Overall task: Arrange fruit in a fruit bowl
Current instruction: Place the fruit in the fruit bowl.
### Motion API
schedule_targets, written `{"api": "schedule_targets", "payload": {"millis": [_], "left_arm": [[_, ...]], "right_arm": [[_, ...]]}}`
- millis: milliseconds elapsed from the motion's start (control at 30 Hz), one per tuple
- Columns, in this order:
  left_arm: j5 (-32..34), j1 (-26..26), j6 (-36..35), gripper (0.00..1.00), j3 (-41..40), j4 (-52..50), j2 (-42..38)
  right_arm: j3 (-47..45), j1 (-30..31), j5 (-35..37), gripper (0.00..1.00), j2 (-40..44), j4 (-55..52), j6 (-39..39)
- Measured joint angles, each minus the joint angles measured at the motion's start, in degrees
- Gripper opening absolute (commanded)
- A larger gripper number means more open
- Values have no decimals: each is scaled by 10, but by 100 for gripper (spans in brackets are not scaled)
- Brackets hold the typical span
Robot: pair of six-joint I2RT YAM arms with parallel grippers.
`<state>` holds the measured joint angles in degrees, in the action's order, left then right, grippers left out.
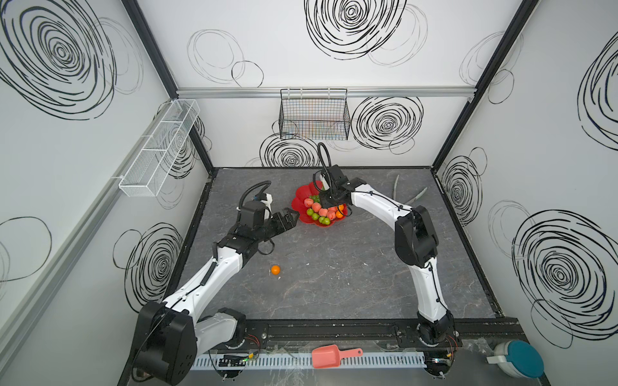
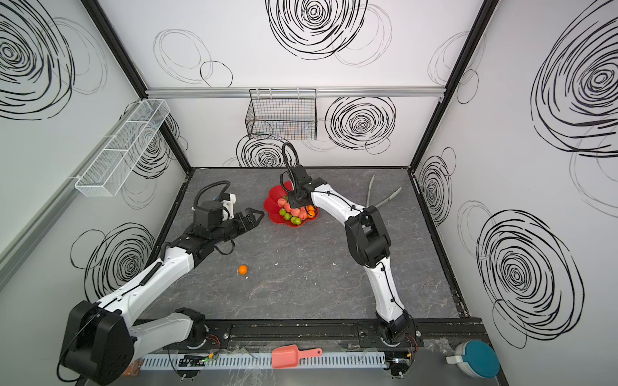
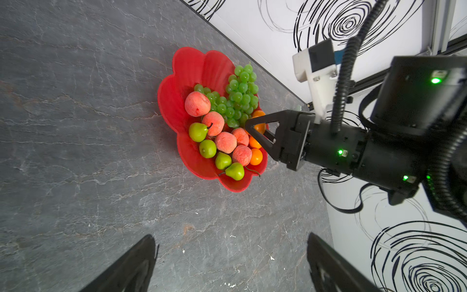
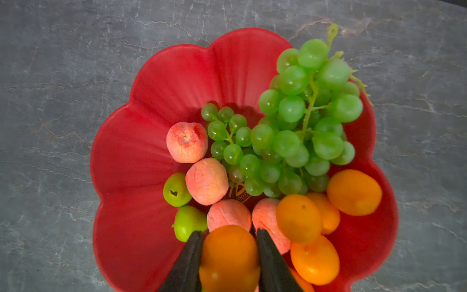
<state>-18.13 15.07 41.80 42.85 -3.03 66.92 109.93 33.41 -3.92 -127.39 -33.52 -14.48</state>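
Note:
The red scalloped fruit bowl (image 1: 301, 195) (image 2: 271, 200) (image 3: 192, 65) (image 4: 131, 156) sits at the table's back middle. It holds green grapes (image 4: 298, 121) (image 3: 240, 96), peaches (image 4: 187, 142), pears (image 4: 177, 189) and tangerines (image 4: 353, 192). Above the bowl's near side, my right gripper (image 4: 228, 232) (image 1: 329, 200) (image 2: 299, 202) is shut on a tangerine (image 4: 228, 255) (image 3: 259, 127). Left of the bowl, my left gripper (image 3: 231, 237) (image 1: 294, 217) (image 2: 259, 215) hangs open with nothing between its fingers. One loose tangerine (image 1: 275, 270) (image 2: 243, 269) lies on the table near the left arm.
A black wire basket (image 1: 314, 115) hangs on the back wall and a white mesh basket (image 1: 160, 147) on the left wall. Grey tongs (image 1: 414, 197) lie at the back right. In front of the table are a pink scoop (image 1: 329, 356) and a teal-lidded container (image 1: 516, 359).

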Motion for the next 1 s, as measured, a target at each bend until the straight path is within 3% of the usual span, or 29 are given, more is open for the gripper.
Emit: {"api": "schedule_targets", "payload": {"millis": [433,1000], "left_arm": [[-10,-15,-4,96,-1,-1,-7],[-17,-21,-5,96,-1,-2,-7]], "right_arm": [[66,8,71,37,-59,-48,19],[67,8,85,46,-65,-58,25]]}}
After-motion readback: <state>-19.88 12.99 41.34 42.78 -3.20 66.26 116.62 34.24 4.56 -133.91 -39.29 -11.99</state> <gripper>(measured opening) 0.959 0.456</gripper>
